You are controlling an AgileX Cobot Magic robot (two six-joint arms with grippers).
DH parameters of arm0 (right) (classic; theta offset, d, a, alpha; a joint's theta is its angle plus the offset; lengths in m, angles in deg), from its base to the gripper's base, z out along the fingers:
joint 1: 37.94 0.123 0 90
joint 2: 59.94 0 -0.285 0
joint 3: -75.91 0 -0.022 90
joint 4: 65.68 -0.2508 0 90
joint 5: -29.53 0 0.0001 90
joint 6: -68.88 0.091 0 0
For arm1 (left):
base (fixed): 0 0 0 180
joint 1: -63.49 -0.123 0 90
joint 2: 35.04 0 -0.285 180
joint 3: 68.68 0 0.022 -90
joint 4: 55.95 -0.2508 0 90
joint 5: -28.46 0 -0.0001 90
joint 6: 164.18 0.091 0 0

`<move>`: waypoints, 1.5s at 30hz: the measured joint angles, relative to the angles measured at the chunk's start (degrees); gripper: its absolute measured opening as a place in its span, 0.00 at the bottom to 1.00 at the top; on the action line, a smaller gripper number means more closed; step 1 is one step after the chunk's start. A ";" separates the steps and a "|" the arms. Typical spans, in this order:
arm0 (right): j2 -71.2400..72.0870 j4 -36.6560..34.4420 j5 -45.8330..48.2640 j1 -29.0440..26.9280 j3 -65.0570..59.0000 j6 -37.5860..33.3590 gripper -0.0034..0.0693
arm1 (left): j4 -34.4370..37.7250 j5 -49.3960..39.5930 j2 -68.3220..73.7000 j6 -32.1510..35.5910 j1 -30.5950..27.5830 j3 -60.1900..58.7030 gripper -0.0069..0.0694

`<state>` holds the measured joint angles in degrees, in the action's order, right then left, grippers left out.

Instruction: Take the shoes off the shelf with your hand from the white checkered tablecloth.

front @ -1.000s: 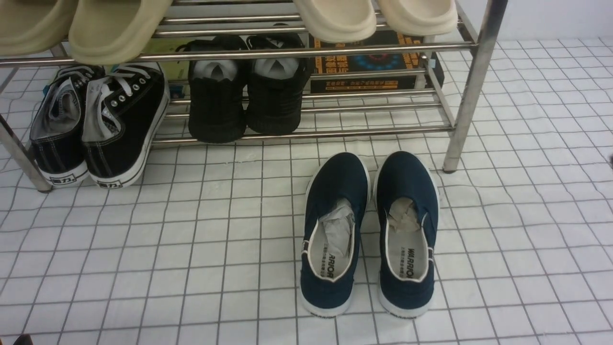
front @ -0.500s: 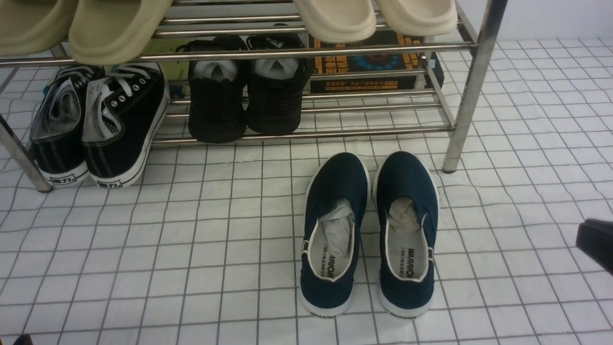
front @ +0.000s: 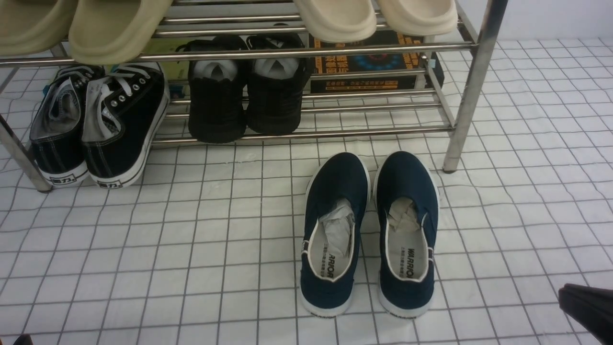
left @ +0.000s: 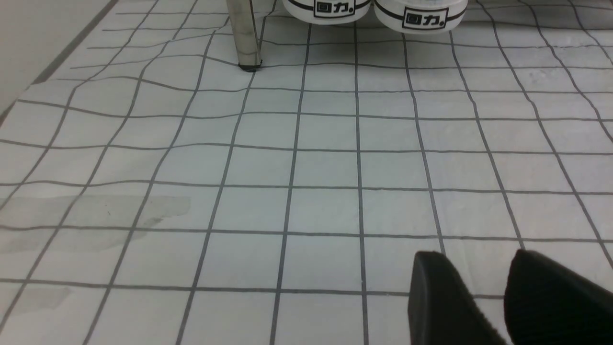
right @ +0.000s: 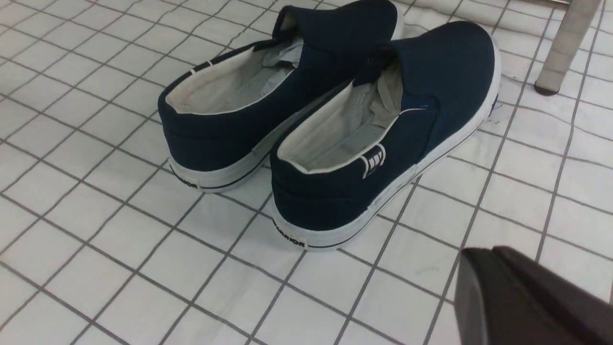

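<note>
1. The right hand (front: 586,309) shows only as a black tip at the lower right edge of the front view, low over the cloth (front: 191,239) and well apart from the shoes (front: 368,235); its fingers are pressed together and it holds nothing.
2. The left hand (left: 493,297) hangs over bare cloth near the shelf's left leg (left: 244,36), with a narrow gap between its two black fingertips, so it looks slightly spread and empty.
3. The shoes stand side by side on the cloth, just in front of the shelf (front: 471,86) and beside its right leg, toes toward the shelf and heels toward the robot. They are off the shelf already, so the task looks close to done.
4. Sneakers (front: 100,129) and black slip-ons (front: 246,91) rest on the lower tier; beige slippers (front: 335,19) sit on the upper one.
5. Handling, as a judgement: the shoes look light, with soft canvas uppers that would fold under a pinch, and paper stuffing holding the toe shape. The rubber soles are stiffer and probably grip the cloth, so dragging could crease it.
6. The best hold seems to be the heel collar, one finger inside the opening and one outside, or across the two inner walls to lift both shoes together.
</note>
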<state>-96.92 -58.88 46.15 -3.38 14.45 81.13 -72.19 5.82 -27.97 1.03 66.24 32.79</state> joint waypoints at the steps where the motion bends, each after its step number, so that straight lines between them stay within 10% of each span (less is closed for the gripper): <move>1: 0.00 -0.07 0.00 0.00 0.00 0.00 0.05 | 0.00 0.00 0.00 0.00 0.00 0.00 0.41; 10: 5.69 -3.13 0.45 -2.59 -0.45 -3.94 0.06 | 0.00 0.00 0.00 0.00 0.00 0.00 0.41; 25: 29.09 -4.55 1.61 -34.45 -17.07 -6.98 0.08 | 0.00 0.00 0.00 0.00 0.00 0.00 0.41; 45: 29.81 -5.24 5.52 -34.05 -16.58 -6.98 0.12 | 0.00 0.00 0.00 0.00 0.00 0.00 0.41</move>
<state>-67.11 -64.12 51.67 -37.42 -2.14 74.15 -72.19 5.82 -27.97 1.03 66.24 32.79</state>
